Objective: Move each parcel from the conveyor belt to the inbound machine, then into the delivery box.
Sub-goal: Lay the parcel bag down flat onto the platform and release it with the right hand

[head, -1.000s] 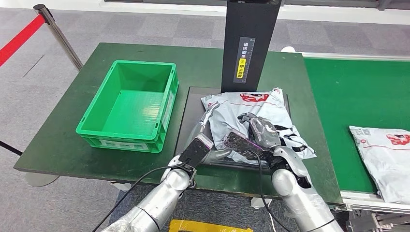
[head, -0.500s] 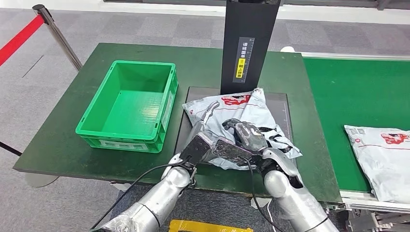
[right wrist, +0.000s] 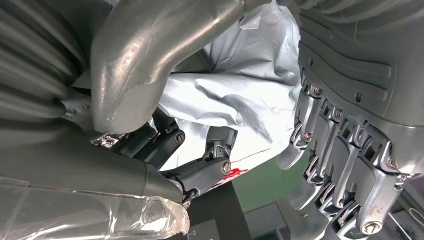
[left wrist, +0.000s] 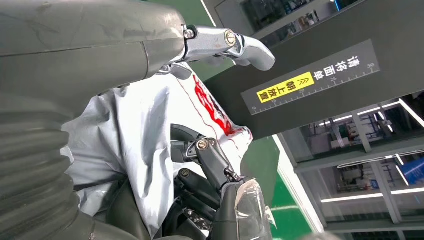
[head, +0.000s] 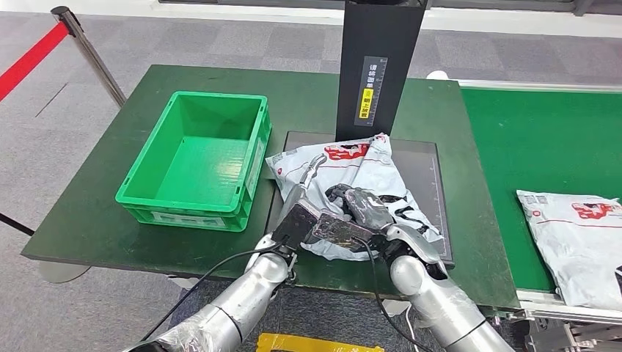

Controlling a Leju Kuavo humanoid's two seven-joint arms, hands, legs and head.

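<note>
Closest to the robot, both hands are on the same grey parcel [head: 345, 176]. The left robot hand [head: 306, 192] reaches along the bag's left side, and the right robot hand [head: 364, 209] lies on top of its near half with dark fingers [right wrist: 200, 172] curled into the plastic — so the two hands look to be pinching the bag between them. The parcel sits bunched up on the dark plate of the inbound machine [head: 434, 191], its far end at the foot of the black post [head: 378, 66]. It is a soft plastic mail bag, crumpled and floppy. It is probably light and a bit slippery, and it will sag, so it is best held by its two side edges or by a fold, not by the flat middle. What is inside cannot be seen, and the hands hide its near edge. To the left on the desk [head: 88, 213] is the green delivery box [head: 150, 176]. Over on the right, another parcel [head: 576, 238] waits on the green conveyor belt [head: 543, 139], partly cut off by the picture's edge.
</note>
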